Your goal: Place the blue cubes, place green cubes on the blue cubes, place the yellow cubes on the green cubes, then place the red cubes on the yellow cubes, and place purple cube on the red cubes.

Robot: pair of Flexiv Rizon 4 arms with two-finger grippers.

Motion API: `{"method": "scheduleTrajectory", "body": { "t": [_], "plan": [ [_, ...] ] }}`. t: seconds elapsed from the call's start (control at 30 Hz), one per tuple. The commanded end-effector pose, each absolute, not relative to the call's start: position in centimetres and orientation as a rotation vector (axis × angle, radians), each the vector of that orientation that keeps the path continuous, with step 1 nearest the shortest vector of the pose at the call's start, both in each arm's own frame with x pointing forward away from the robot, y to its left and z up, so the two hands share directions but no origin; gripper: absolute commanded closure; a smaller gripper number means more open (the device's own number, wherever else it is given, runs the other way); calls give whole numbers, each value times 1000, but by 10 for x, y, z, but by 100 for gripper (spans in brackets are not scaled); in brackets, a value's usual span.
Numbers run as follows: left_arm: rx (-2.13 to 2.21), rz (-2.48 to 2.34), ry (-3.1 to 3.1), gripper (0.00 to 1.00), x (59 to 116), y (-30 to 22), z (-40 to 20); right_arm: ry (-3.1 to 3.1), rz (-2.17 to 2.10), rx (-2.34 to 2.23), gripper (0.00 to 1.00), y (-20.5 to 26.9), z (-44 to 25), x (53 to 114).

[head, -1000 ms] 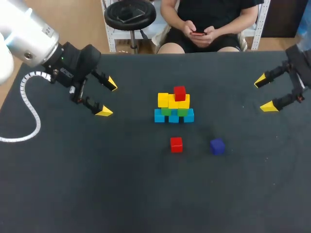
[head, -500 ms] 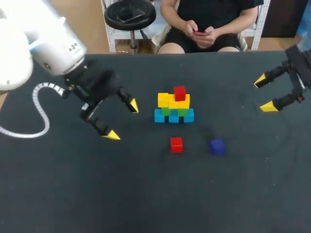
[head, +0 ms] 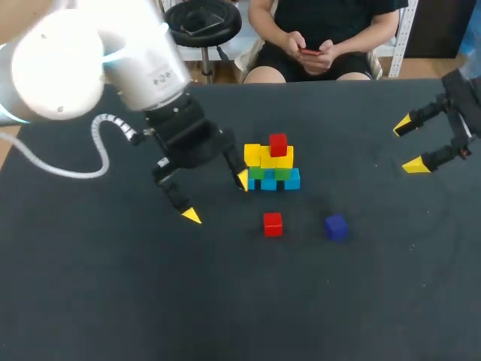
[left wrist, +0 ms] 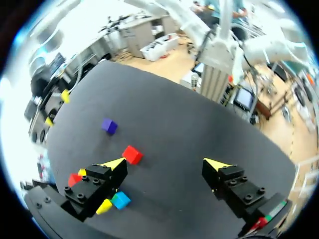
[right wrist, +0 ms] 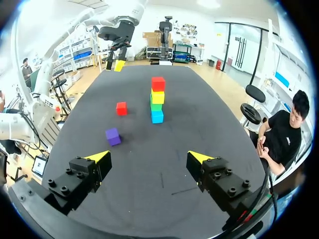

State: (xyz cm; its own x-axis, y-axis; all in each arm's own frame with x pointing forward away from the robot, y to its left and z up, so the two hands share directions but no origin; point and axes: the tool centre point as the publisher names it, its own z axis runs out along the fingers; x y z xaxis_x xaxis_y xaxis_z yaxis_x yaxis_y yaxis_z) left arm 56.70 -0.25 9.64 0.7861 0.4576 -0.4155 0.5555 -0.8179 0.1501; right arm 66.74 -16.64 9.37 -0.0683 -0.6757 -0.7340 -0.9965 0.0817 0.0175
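Plainly the tight spot is at the stack (head: 269,167): the left gripper (head: 216,198) hangs with its fingers spread wide and empty, one yellow tip just beside the blue cubes (head: 291,179) at the stack's left end. A swing toward the loose red cube (head: 273,223), lying just in front of the stack, could clip that bottom row and topple the layers. The purple cube (head: 336,226) sits near it; the right gripper (head: 408,145), also spread and empty, is well apart
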Motion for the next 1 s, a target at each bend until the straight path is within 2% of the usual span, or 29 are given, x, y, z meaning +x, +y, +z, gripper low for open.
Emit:
{"method": "scheduleTrajectory", "body": {
  "t": [0.03,0.57,1.0],
  "plan": [
    [3069,-485,382,0,572,-20,87,1802,744,-1650,0,-166,93,669],
    [3136,-474,46,0,579,-68,51,1802,744,-1650,0,-166,93,669],
    [3174,-463,-22,0,593,-79,28,1802,744,-1650,0,-166,93,669]
  ]
}}
